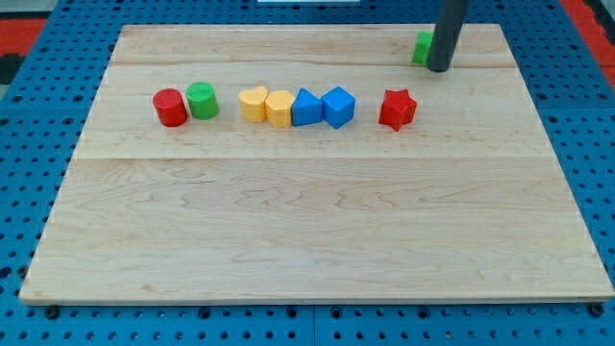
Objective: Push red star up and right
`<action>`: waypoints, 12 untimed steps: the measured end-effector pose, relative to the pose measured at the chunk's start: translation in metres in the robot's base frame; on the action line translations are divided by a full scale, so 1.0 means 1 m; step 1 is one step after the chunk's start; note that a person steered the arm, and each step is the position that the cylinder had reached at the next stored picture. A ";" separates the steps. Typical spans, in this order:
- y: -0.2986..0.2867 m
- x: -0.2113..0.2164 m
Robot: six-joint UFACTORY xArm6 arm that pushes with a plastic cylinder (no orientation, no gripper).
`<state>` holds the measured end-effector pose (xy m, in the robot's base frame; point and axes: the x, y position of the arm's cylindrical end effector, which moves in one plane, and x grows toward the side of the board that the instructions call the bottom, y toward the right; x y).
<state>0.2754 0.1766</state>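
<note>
The red star (pixel 397 109) lies on the wooden board (pixel 317 221), right of the middle in the upper part. My tip (pixel 439 69) rests on the board near the view's top right, above and to the right of the red star, a short gap away. A green block (pixel 422 47) sits just left of the rod, partly hidden by it; its shape is unclear.
A row of blocks runs left of the star: a red cylinder (pixel 170 107), a green cylinder (pixel 202 100), a yellow heart (pixel 253 104), a yellow block (pixel 279 109), a blue block (pixel 306 107) and a blue cube (pixel 338 106). Blue pegboard surrounds the board.
</note>
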 end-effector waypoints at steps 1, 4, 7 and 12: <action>0.000 -0.019; -0.008 0.118; -0.049 0.094; -0.121 0.042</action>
<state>0.3174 0.0555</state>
